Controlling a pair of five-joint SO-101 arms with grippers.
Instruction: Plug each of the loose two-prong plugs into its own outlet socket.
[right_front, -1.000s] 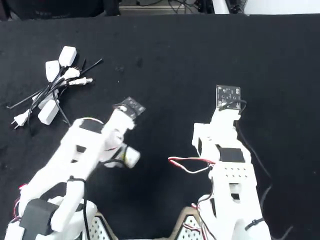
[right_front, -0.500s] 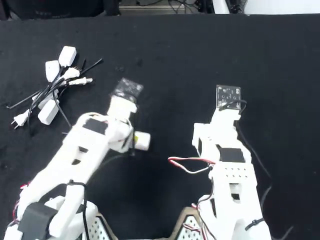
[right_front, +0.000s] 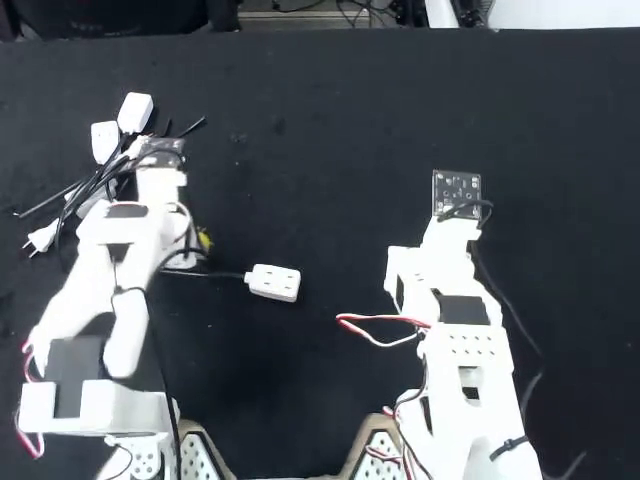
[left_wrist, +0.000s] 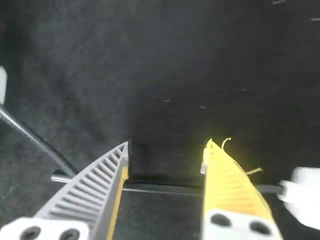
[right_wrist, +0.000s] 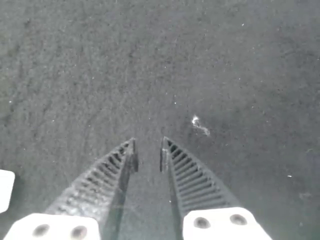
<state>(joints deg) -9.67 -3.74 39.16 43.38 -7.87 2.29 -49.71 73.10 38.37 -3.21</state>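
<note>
A white outlet block (right_front: 273, 282) lies flat on the black table, and its black cord (right_front: 205, 273) runs left toward my left arm. Loose white plugs with black cords lie in a tangled pile (right_front: 105, 175) at the far left. My left gripper (left_wrist: 167, 150) is open just right of that pile and holds nothing. It hangs low over the cord (left_wrist: 160, 190), and its yellow finger (right_front: 203, 238) peeks out beside the arm. The right gripper (right_wrist: 148, 145) hovers over bare cloth at the middle right, its fingers almost together around nothing.
Cords from the pile (right_front: 45, 205) spread toward the table's left edge, and one two-prong plug (right_front: 38, 240) lies at the pile's near-left end. My right arm (right_front: 455, 300) stands right of the outlet block. Black cloth lies open across the middle and far right.
My left arm has swung left from the table's middle to beside the plug pile. The outlet block, close by its gripper before, now lies on its own. The right arm has not moved.
</note>
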